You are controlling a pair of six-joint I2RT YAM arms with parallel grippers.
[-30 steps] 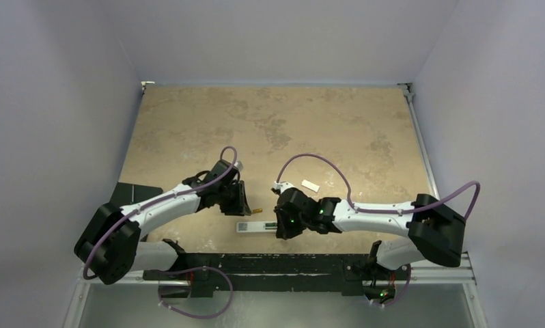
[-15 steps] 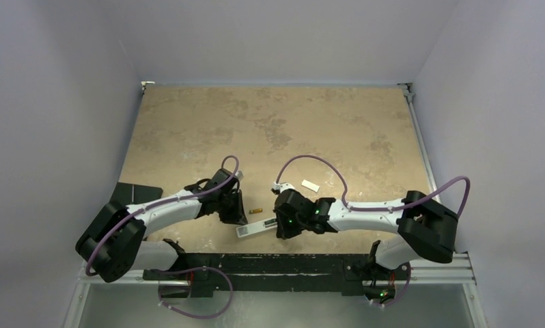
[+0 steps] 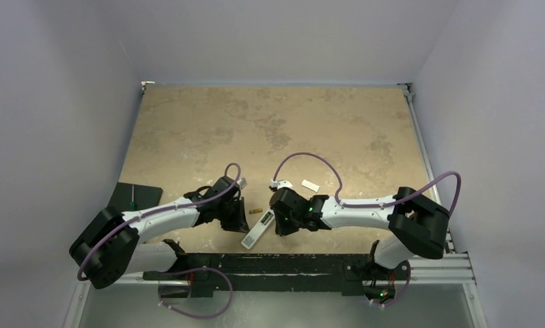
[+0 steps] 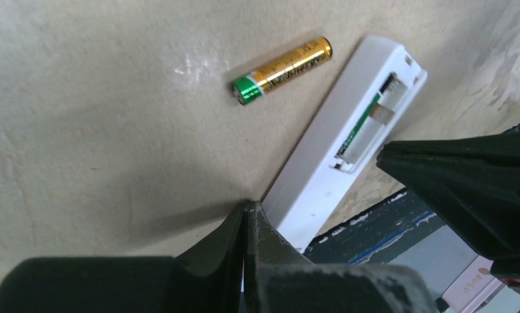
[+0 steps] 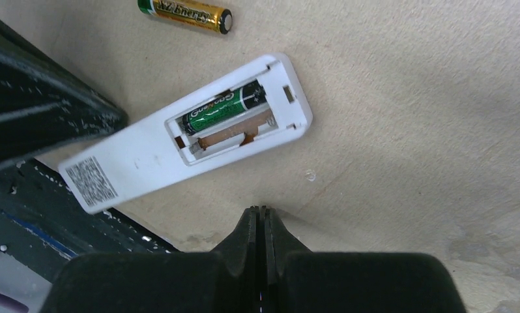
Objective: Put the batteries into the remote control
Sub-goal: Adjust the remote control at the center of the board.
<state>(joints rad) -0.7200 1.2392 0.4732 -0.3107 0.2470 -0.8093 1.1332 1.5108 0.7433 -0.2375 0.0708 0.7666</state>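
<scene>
The white remote control lies diagonally on the table, back up, near the front edge. In the right wrist view its recess holds the dark greenish-black battery in one slot; the other slot is bare. The gold-yellow battery lies loose just beyond the remote, also seen in the left wrist view. My left gripper is shut and empty, its tip at the remote's left side. My right gripper is shut and empty, on the table just right of the remote.
A small white battery cover lies behind the right gripper. A dark plate with a green-handled tool sits at the left edge. The black mounting rail runs along the front edge, under the remote's near end.
The remote has swung from lying crosswise to a diagonal, its left end now toward the front edge. Both grippers moved in closer to it, the left one closing, the right one staying shut.
</scene>
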